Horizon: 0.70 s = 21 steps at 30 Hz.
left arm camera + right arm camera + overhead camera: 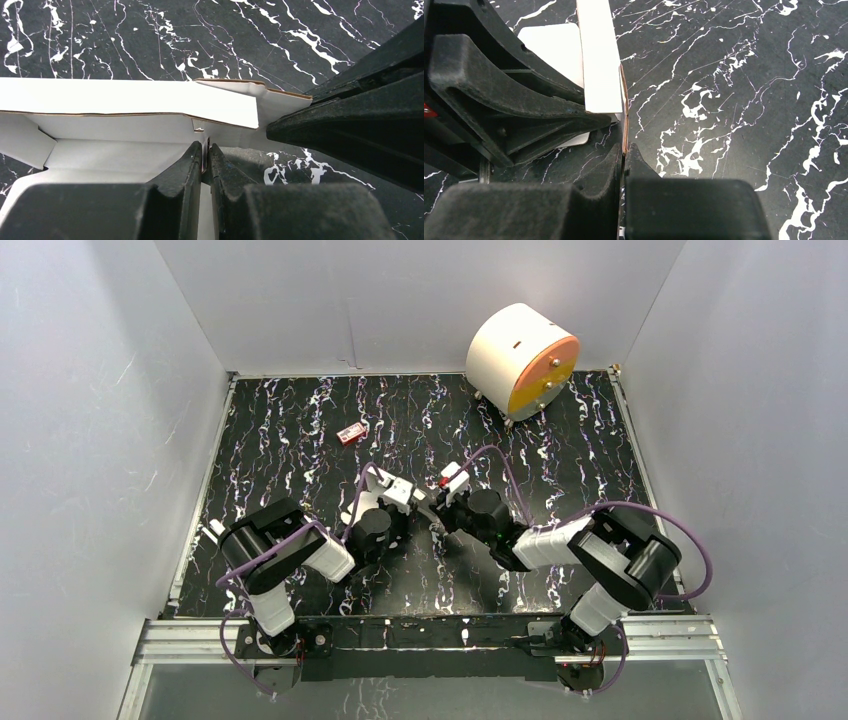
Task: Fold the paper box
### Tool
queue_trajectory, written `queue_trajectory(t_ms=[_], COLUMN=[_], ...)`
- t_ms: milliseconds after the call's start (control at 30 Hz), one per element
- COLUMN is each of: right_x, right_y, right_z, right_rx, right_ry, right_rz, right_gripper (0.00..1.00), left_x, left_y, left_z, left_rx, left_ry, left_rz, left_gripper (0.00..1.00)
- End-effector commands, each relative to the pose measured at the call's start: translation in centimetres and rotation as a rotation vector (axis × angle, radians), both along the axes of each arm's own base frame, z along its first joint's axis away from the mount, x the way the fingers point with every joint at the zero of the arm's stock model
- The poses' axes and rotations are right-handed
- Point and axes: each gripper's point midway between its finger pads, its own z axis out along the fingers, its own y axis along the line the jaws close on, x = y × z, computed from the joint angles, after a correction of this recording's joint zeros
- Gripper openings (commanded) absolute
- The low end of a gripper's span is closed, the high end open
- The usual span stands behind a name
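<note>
The paper box [125,97] is white thin cardboard, partly folded, with a long panel and an open inner trough in the left wrist view. My left gripper [206,150] is shut on a thin upright wall of it. My right gripper [624,149] is shut on a brown-edged flap of the same box [599,60]. The right gripper's fingers [350,120] show at the right of the left wrist view, pinching the box's end flap. In the top view both grippers, left [413,506] and right [438,508], meet at the table's middle and hide the box.
A big white cylinder with an orange face [522,360] stands at the back right. A tiny red item [350,433] lies at the back left of the middle. The black marbled table [560,470] is walled by white panels.
</note>
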Motion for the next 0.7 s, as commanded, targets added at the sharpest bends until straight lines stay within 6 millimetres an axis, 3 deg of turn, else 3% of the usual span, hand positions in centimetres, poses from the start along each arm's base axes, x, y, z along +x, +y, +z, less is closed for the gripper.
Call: queue_trajectory(t_ms=[0, 267, 500, 667], right_x=[0.8, 1.5, 1.6, 1.7], right_y=[0.0, 0.7, 1.7, 2.3], right_z=[0.8, 0.4, -0.4, -0.4], right_rx=[0.04, 0.077, 0.11, 0.139], right_ry=[-0.061, -0.098, -0.125, -0.154], right_rz=[-0.065, -0.14, -0.104, -0.078], right_gripper=[0.0, 0.0, 0.01, 0.1], left_x=[0.0, 1.0, 1.9, 2.0], left_y=[0.3, 0.5, 1.5, 1.8], left_z=[0.1, -0.3, -1.1, -1.4], left_rx=[-0.058, -0.089, -0.128, -0.145], left_ry=[0.032, 0.076, 0.137, 0.161], left_rz=[0.035, 0.07, 0.107, 0.107], left_gripper=[0.09, 0.06, 0.02, 0.01])
